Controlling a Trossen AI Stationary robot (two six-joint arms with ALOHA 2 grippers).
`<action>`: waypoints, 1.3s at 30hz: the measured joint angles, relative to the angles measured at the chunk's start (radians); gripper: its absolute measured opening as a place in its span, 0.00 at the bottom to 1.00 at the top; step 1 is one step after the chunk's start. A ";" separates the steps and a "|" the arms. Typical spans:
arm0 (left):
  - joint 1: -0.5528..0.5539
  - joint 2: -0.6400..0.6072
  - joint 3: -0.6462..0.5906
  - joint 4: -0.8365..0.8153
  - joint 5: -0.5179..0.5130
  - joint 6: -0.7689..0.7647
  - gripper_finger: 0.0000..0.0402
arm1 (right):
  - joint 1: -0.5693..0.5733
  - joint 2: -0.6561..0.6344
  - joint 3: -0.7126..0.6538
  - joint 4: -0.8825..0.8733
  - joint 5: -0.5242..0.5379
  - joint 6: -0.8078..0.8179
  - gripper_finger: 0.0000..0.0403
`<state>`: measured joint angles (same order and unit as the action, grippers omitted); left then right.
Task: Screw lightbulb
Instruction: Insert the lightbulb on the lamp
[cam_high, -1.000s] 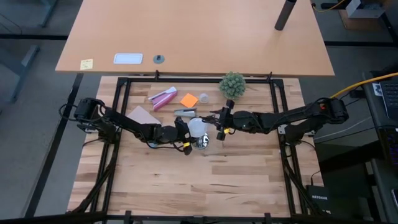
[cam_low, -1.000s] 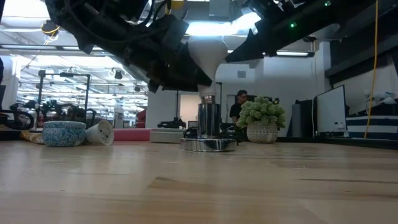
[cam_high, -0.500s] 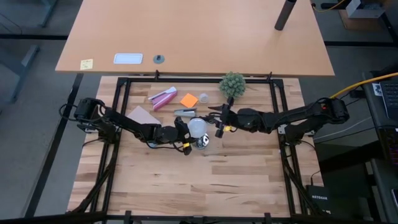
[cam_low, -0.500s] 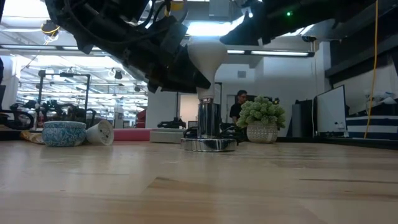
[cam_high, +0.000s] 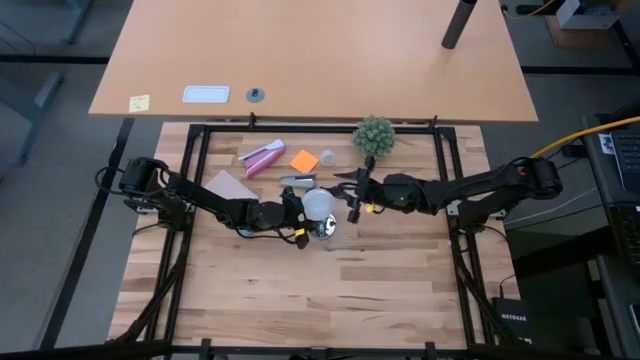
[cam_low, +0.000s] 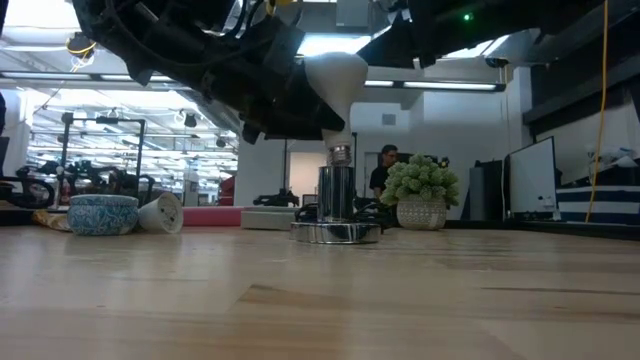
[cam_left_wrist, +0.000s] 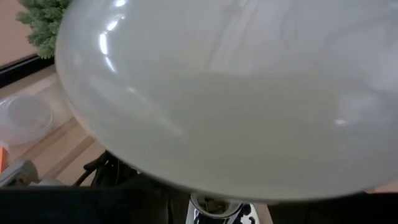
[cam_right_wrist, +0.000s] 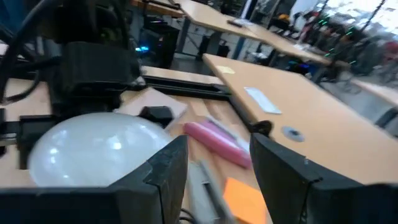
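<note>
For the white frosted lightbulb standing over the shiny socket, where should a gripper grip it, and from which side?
Grip the white frosted lightbulb around its wide rounded dome, from the side. It stands base-down, its silver thread at the shiny metal socket, so the dome is the only free part. The left gripper already holds it there, coming level from the table's left.

Lightbulb (cam_high: 317, 204) mid-desk (cam_high: 300, 290) above socket (cam_high: 324, 229), plant ball (cam_high: 373, 134) by far edge, sticky note (cam_high: 304, 160) and tube (cam_high: 262, 157) left of it, card (cam_high: 232, 186) nearer left edge
</note>
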<state>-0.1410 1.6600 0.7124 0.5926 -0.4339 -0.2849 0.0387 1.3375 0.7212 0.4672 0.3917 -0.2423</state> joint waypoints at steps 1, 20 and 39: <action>0.000 0.000 0.000 0.001 0.000 -0.003 0.39 | 0.000 -0.008 0.000 0.002 0.016 -0.011 0.44; 0.026 -0.028 0.087 -0.017 0.031 0.131 0.39 | 0.000 -0.176 0.000 -0.084 0.027 -0.028 0.44; 0.098 -0.037 0.087 -0.210 0.188 0.004 0.39 | 0.000 -0.177 0.000 -0.157 -0.048 0.055 0.44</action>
<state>-0.0432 1.6234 0.7994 0.3827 -0.2459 -0.2806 0.0387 1.1606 0.7216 0.3099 0.3437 -0.1875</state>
